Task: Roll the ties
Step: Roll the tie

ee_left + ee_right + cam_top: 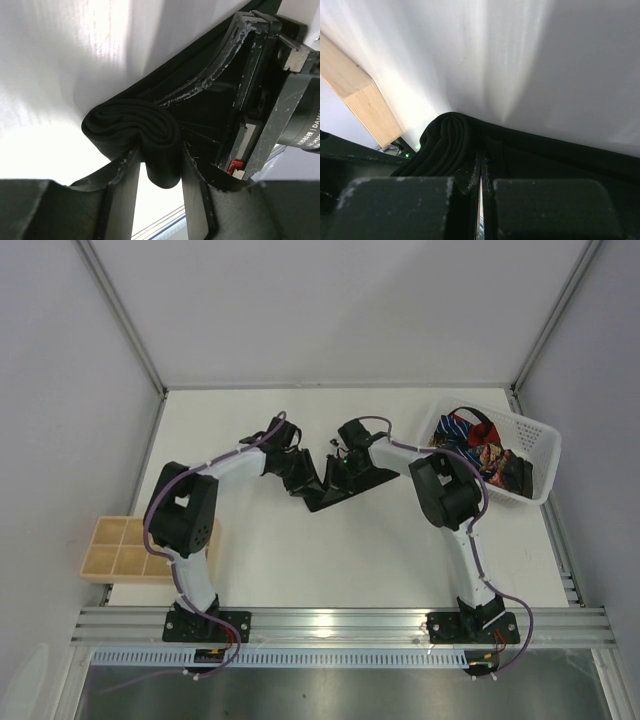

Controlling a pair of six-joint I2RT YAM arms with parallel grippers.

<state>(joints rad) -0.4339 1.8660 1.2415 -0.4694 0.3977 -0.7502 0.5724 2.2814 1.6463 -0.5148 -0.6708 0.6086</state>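
A plain black tie [350,490] lies on the white table between my two grippers, one end rolled up. In the left wrist view the roll [132,120] sits at my left gripper [160,150], whose fingers are partly open around a fold of it. My left gripper [303,480] is at the tie's left end. My right gripper [345,468] is right beside it, over the flat part. In the right wrist view its jaws [481,159] are closed to a thin slit on the tie [445,140] next to the roll. Other ties [480,445], striped, red and patterned, lie in the basket.
A white lattice basket [540,455] stands at the table's right back. A wooden compartment tray [120,550] hangs over the left edge and also shows in the right wrist view [365,100]. The right gripper's body [280,90] is close beside my left fingers.
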